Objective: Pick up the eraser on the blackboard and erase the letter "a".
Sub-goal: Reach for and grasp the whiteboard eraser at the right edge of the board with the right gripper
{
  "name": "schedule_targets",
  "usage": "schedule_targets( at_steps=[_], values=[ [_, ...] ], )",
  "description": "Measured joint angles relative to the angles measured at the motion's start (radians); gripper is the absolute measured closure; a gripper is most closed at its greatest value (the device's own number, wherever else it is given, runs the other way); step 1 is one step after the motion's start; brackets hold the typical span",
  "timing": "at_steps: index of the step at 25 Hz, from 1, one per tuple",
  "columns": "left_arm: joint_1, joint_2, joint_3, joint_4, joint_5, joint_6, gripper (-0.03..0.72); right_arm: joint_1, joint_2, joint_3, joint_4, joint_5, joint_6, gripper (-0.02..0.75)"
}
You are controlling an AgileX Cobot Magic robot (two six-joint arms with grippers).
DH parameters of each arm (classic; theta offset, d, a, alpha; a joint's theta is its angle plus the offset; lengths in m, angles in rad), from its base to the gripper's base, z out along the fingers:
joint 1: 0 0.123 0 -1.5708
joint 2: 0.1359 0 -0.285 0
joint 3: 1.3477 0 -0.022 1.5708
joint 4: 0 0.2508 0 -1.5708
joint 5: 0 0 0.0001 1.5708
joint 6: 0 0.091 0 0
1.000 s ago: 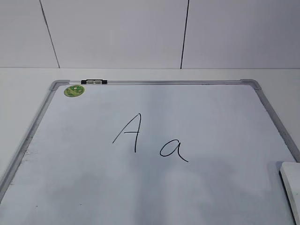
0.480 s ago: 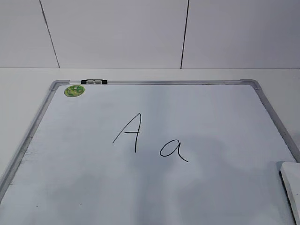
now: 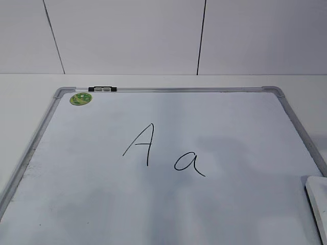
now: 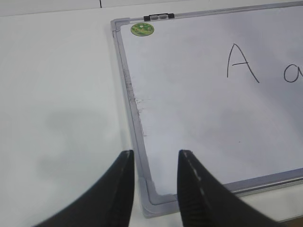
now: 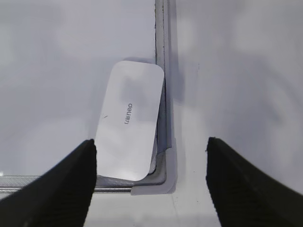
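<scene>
White bench, blackboard (image 3: 168, 204) flat | eraser (image 5: 129, 120) at board's near-right corner by frame | right gripper (image 5: 151, 182) fingers spread wide above, empty | left gripper (image 4: 156, 182) parted, idle | I centre over eraser, descend squarely, pinch long sides

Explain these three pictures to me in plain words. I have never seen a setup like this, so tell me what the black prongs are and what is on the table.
This is a two-armed robot seen through three cameras. One camera looks at the table from outside; the others ride on each arm's wrist.

On the table lies a blackboard, really a white board in a silver frame, with a green sticker, a capital "A" and the letter "a".

The black prongs are gripper fingers. The left gripper hangs open over the board's near left corner. The right gripper hangs wide open above the eraser, a white block lying in the board's corner against the frame. Nothing is held.
</scene>
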Motion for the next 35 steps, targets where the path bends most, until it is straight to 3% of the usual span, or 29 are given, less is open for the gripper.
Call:
schedule_targets(
  at_steps=[10, 24, 35],
  values=[
    [0.000, 0.000, 0.000, -0.002, 0.000, 0.000, 0.454, 0.002, 0.079, -0.091, -0.046, -0.031, 0.000, 0.164],
    [0.000, 0.000, 0.000, -0.006, 0.000, 0.000, 0.450, 0.079, 0.325, -0.167, -0.046, 0.019, 0.055, 0.164],
    [0.000, 0.000, 0.000, -0.006, 0.000, 0.000, 0.449, 0.079, 0.444, -0.190, -0.061, 0.067, 0.059, 0.076]
  ],
)
